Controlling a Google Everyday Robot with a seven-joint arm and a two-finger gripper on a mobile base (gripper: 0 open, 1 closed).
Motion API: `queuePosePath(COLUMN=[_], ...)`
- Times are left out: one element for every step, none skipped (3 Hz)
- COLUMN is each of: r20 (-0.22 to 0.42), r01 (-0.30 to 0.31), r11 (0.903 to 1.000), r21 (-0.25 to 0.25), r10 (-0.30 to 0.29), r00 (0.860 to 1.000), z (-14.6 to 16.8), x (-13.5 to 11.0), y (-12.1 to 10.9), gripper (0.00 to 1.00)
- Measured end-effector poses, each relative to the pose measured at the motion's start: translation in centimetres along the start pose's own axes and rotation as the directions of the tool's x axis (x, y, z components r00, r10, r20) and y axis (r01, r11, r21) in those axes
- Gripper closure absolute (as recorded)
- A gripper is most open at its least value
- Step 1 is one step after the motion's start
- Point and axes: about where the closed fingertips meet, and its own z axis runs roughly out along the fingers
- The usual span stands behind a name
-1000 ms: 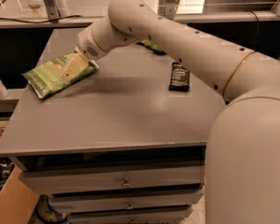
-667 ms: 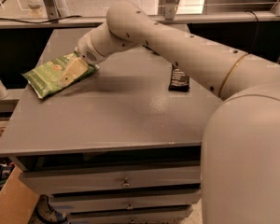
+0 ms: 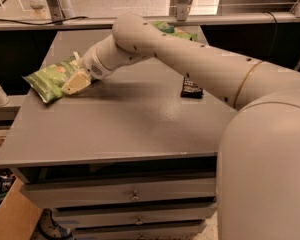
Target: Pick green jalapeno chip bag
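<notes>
The green jalapeno chip bag (image 3: 47, 79) lies flat near the left edge of the grey table (image 3: 125, 124), light green with pale ends. My gripper (image 3: 76, 79) is at the bag's right end, down on it and covering that end. The arm reaches across the table from the right.
A black bar (image 3: 191, 89) lies on the table right of centre, partly under the arm. A brighter green bag (image 3: 176, 31) sits at the table's back edge behind the arm. Drawers are below the tabletop. A cardboard box (image 3: 10, 219) stands on the floor at the lower left.
The gripper has moved down onto the right end of the bag. The bag stays in the same place on the table.
</notes>
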Motion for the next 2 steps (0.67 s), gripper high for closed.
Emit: queuePosePath(r20=[0.007, 0.041], r01=[0.004, 0.027], r11=[0.9998, 0.9973], r21=[0.019, 0.069], r10=[-0.005, -0.030], r00=[1.000, 0.999], z=[-1.0, -4.1], x=[-0.2, -2.2], y=[-0.5, -1.9], gripper=[0.64, 0.87])
